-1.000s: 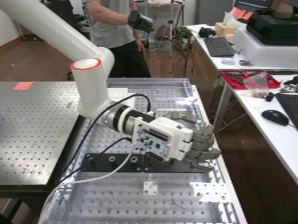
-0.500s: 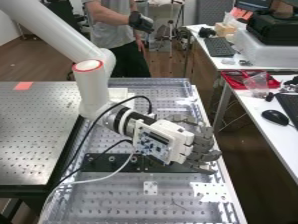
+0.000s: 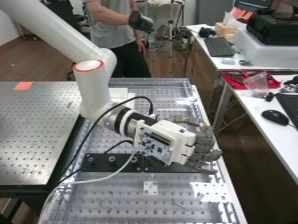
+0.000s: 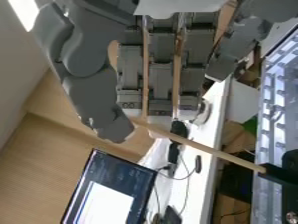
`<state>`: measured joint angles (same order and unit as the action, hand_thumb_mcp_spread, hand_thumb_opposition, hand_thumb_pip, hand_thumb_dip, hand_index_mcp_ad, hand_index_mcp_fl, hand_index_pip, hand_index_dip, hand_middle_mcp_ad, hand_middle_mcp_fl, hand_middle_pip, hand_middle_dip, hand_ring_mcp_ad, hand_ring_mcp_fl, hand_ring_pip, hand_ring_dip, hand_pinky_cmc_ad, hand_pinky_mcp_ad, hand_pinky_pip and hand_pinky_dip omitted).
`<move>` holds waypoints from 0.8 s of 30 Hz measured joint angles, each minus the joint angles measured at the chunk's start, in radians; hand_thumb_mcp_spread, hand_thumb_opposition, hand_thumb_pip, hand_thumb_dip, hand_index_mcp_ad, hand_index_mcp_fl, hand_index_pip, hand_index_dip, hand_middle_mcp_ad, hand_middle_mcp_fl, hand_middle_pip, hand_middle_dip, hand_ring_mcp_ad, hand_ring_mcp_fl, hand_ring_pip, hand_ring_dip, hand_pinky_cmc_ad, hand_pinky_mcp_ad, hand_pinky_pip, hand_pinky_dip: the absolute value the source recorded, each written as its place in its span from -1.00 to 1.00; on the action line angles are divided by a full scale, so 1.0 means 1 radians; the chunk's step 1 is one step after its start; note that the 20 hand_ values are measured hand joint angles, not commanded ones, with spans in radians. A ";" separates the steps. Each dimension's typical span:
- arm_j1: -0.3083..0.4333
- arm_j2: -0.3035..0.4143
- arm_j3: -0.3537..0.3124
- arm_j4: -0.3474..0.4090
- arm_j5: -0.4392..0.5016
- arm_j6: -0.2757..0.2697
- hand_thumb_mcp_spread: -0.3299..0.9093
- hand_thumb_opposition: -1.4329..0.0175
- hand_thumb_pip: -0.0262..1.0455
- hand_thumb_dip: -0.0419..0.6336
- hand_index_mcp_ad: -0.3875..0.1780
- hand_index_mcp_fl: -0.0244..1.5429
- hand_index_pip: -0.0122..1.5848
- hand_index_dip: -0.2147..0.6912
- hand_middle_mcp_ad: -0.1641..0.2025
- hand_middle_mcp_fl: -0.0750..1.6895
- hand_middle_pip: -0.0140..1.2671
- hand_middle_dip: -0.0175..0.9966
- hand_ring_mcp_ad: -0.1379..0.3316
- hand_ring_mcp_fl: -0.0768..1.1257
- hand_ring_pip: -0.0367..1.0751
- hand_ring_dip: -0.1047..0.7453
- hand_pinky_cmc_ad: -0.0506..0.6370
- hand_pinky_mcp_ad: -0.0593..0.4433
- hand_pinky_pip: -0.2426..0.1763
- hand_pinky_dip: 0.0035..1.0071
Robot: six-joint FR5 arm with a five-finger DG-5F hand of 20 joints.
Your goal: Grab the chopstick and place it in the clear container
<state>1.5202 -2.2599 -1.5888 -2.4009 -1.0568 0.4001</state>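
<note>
Perforated bench (image 3: 113,205) runs beneath the scene, with a perforated metal table (image 3: 33,135) beside it. White arm (image 3: 93,90) slants down over the bench. White desk (image 3: 283,142) stands across a gap from the bench. Monitor (image 4: 74,195) is in the wrist view, tilted there relative to the fingers. Black bar (image 3: 106,161) lies across the bench, passing under the hand (image 3: 159,142). Hand state: fingers (image 4: 159,75) extended, close side by side; thumb (image 4: 100,102) out to one side, not folded across them. Red tray (image 3: 233,77) sits on the desk, a clear bag (image 3: 256,86) in it. Chopstick (image 4: 213,150) spans from the thumb's tip, past the fingertips, to a black piece (image 4: 276,174) near the bench; contact at the thumb: cannot tell.
</note>
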 joint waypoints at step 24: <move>-0.007 0.001 -0.001 -0.007 -0.002 -0.003 0.52 -0.20 0.25 0.04 0.33 -0.64 0.91 -0.36 0.18 -0.31 0.43 0.50 -0.14 0.11 -0.75 0.61 0.35 0.01 0.57 -0.65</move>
<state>1.5133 -2.2585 -1.5895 -2.4081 -1.0589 0.3973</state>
